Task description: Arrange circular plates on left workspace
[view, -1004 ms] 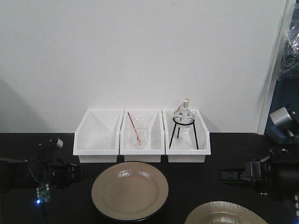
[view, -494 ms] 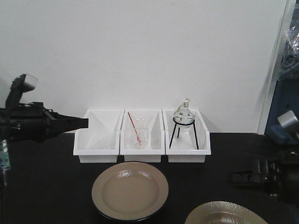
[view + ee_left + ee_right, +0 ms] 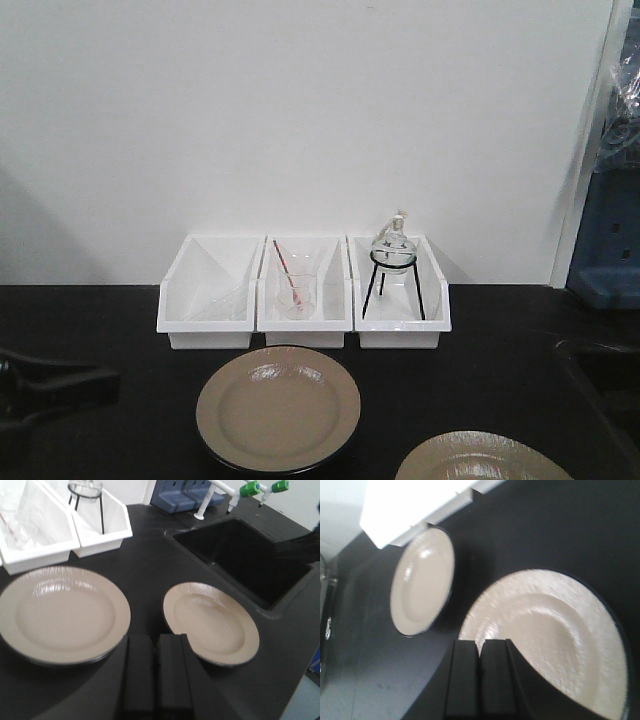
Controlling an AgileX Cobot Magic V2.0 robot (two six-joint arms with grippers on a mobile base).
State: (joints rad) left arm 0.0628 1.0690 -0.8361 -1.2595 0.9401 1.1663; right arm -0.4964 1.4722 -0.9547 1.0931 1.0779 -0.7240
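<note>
Front view: no brand, label or writing can be read anywhere. Three white bins stand side by side against the wall on the black tabletop. The middle one holds a glass beaker with a red rod in it, and the right one holds a round flask on a black tripod. What lies in the left bin is too faint to tell. There are two circular plates. One plate shows whole just in front of the bins, on the left half of the tabletop. The second plate is cut off by the bottom edge. A dark, blurred part of the left arm enters at lower left.

Left wrist view: the left gripper has its fingers closed together with nothing between them, above bare tabletop between the two plates. Both plates lie flat and apart. The smaller-looking one is beside a recessed sink. Two green-tipped taps are cut off at the top.

Right wrist view: the right gripper is closed too and holds nothing, its tips over the near plate's rim. The picture is blurred and the bins are only partly in frame.
</note>
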